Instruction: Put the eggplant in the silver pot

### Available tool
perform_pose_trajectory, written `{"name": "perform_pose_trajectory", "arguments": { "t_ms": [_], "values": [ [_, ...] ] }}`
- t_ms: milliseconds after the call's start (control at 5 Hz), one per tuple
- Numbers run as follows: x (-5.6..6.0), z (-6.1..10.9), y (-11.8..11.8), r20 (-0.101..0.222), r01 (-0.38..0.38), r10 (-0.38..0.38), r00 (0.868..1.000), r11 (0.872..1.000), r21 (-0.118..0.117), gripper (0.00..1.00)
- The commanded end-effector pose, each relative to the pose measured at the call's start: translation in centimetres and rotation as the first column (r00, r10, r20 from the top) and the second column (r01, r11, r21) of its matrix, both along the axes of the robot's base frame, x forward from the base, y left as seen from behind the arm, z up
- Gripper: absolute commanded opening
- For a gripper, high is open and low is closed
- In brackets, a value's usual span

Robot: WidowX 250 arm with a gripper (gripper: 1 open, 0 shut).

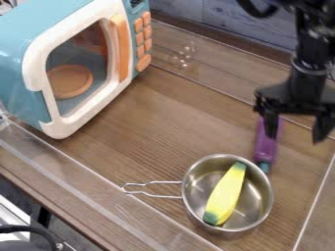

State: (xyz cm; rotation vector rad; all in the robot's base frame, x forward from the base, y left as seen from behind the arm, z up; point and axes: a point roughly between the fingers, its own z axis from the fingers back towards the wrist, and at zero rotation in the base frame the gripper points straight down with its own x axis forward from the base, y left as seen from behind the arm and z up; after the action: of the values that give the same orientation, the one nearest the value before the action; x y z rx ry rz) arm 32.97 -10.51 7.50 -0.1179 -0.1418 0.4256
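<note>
Eggplant [267,148] lies on the table beside the silver pot [226,192], claw [291,121] wide above it

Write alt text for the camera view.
An open robot hand hangs above a purple eggplant lying on a wooden table, just beyond a silver pot that holds a yellow toy. A teal toy microwave stands at the back left.

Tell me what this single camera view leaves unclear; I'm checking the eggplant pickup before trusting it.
- Eggplant: the upper part is hidden behind the gripper, so contact can't be judged; the stem cap is too small to make out.
- Arm: cut off by the top edge.
- Silver pot: the floor is partly covered by the yellow toy.
- Microwave: its left side is cut off by the frame edge, and the interior is dim behind the door window.
</note>
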Motion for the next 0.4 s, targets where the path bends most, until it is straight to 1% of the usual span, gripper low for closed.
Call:
{"name": "perform_pose_trajectory", "arguments": {
  "t_ms": [0, 200],
  "values": [
    [0.2, 2.0, 2.4, 0.055, -0.058, 0.058, 0.997, 0.998, -0.004, 1.0],
    [-0.6, 1.5, 4.5, 0.047, -0.103, 0.103, 0.994, 0.995, 0.014, 1.0]
  ]
}}
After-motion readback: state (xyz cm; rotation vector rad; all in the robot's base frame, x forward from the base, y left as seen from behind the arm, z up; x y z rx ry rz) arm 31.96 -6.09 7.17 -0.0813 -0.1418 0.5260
